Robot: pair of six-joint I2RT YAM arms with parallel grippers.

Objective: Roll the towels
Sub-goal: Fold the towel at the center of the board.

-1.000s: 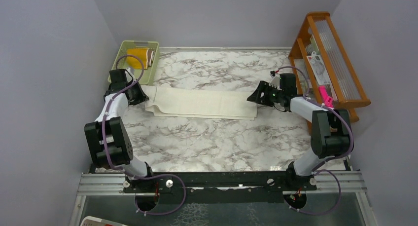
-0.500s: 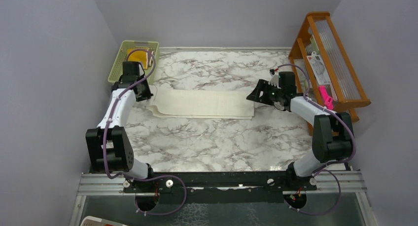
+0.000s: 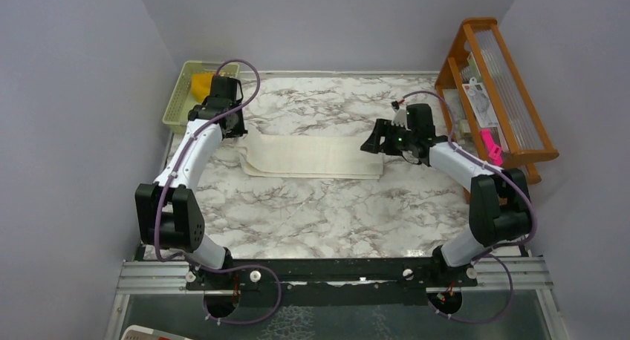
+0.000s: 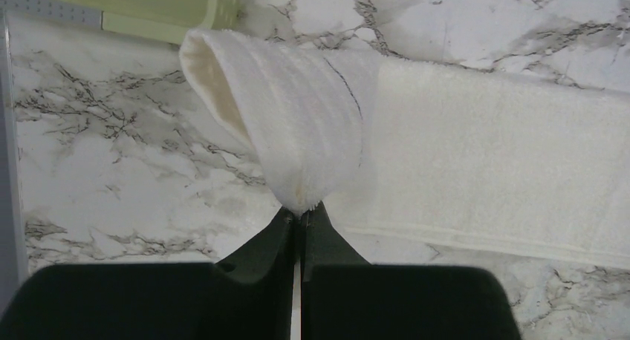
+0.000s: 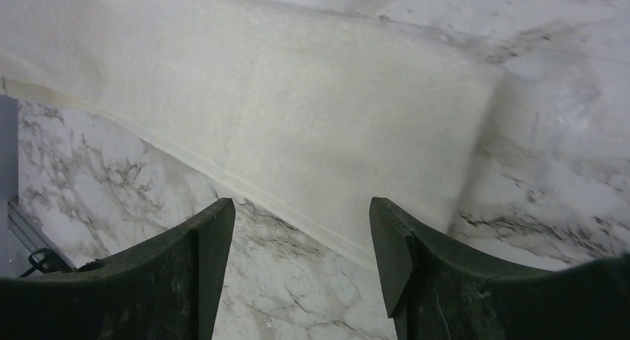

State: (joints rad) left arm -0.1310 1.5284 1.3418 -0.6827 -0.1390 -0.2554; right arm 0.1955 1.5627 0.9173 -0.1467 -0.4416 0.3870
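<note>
The cream-white towel lies folded in a long strip across the middle of the marble table. My left gripper is shut on its left end and has lifted and curled that end over toward the right. My right gripper is open, its jaws wide apart just above the strip's right end, not touching it. The brown and mustard-yellow towel sits in the light-green basket, mostly hidden by my left arm.
The light-green basket stands at the back left corner; its edge shows in the left wrist view. A wooden rack with small items stands along the right wall. Grey walls close in on three sides.
My left gripper has moved right and back, carrying the towel's left end with it and folding it over. My right gripper has moved slightly left over the towel's right end.
</note>
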